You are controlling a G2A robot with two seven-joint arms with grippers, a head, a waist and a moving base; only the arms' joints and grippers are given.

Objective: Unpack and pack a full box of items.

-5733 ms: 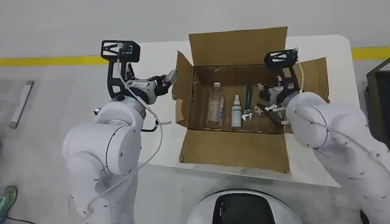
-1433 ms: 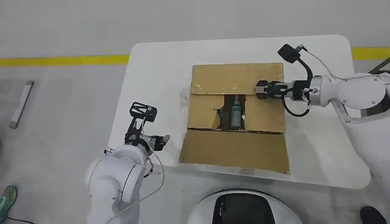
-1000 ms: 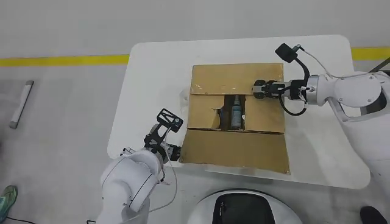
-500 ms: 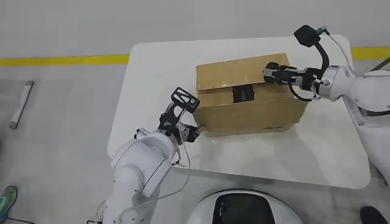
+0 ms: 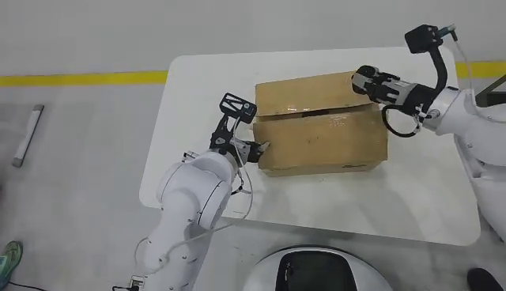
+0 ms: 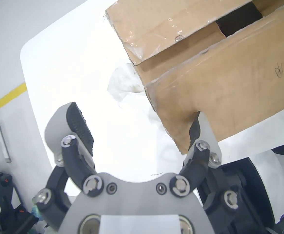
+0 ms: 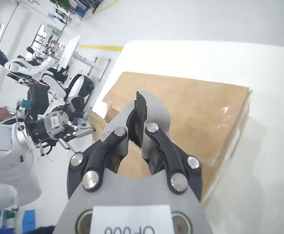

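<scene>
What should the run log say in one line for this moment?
box: flaps down, gap at seam | left gripper: open, one finger against box corner | right gripper: shut, over box top

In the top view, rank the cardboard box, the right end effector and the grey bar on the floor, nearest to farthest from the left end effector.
1. the cardboard box: touching the left end effector at its near left corner.
2. the right end effector: at the box's far right corner.
3. the grey bar: on the floor, left of the table.
</scene>
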